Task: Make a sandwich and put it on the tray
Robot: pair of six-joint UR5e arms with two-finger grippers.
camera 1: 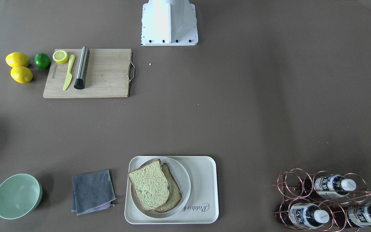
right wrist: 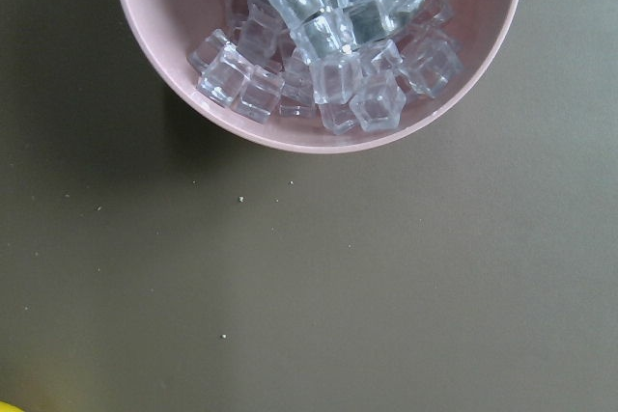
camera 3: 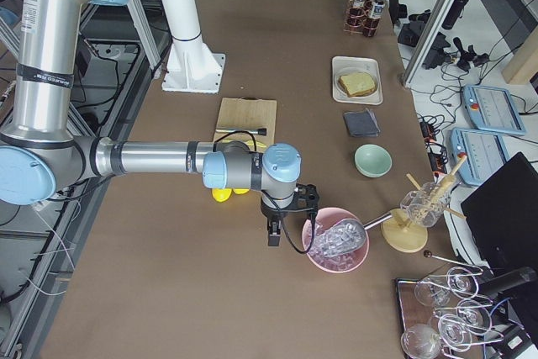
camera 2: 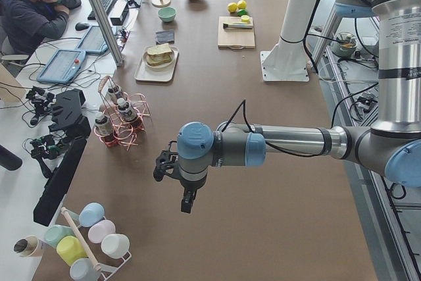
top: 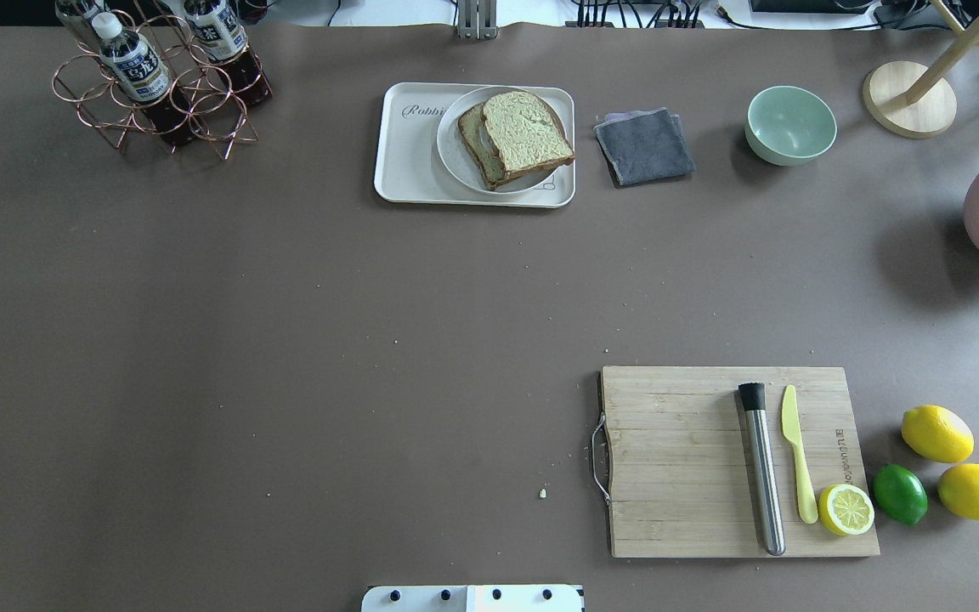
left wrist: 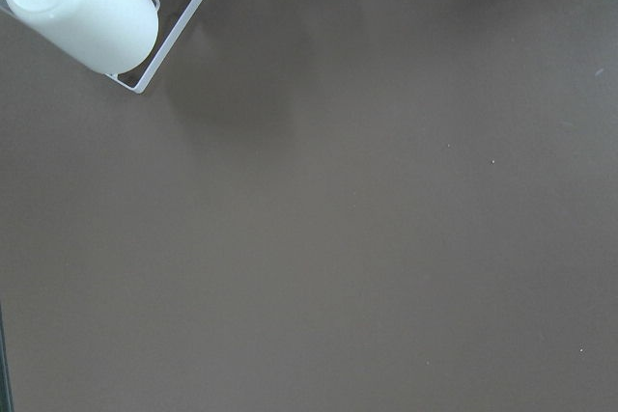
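Note:
The sandwich (camera 1: pixel 150 185) is two bread slices, the top one shifted off the lower, lying on a round white plate (camera 1: pixel 184 180) that sits on the cream tray (camera 1: pixel 204 193). The egg is hidden between the slices. The sandwich also shows in the overhead view (top: pixel 523 132), on the tray (top: pixel 409 161). My left gripper (camera 2: pixel 186 201) hangs over bare table far from the tray, seen only in the exterior left view. My right gripper (camera 3: pixel 271 237) hangs beside the pink ice bowl (camera 3: pixel 336 245), seen clearly only in the exterior right view. I cannot tell whether either is open or shut.
A wooden cutting board (camera 1: pixel 105 74) holds a steel muddler, a yellow knife and a lemon half, with lemons and a lime beside it. A green bowl (camera 1: pixel 17 196), a grey cloth (camera 1: pixel 92 191) and a copper bottle rack (camera 1: pixel 327 199) flank the tray. A cup rack (left wrist: pixel 82 7) lies to one side of my left wrist.

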